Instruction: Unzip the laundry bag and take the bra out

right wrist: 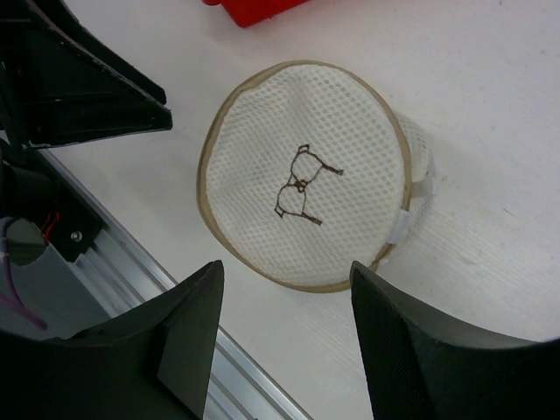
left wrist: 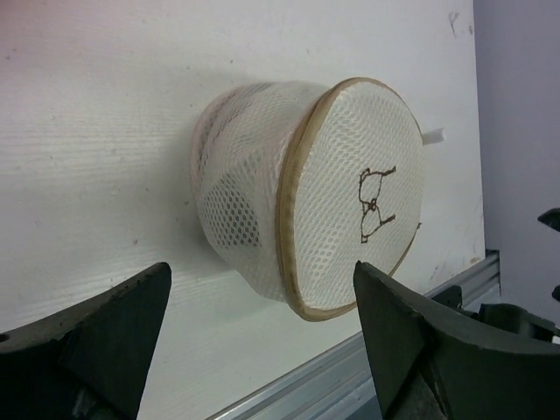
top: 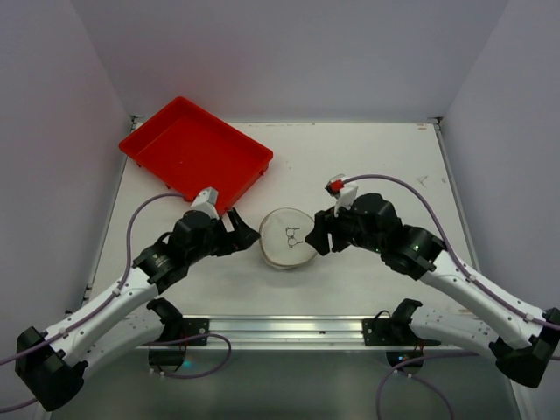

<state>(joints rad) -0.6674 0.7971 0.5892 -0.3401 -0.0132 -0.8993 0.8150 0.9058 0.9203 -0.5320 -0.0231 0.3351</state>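
Two black two-finger grippers flank the white round mesh laundry bag [top: 287, 238], which sits near the middle of the white table [top: 376, 166], a little toward the near edge. The bag is a short drum standing on end, its axis roughly upright and its tan-rimmed circular face with the dark bra drawing turned upward. The left gripper [top: 248, 236] and right gripper [top: 316, 236] both gape wide, holding nothing, just beside the bag. The red rectangular plastic tray [top: 194, 150] lies at the far left.
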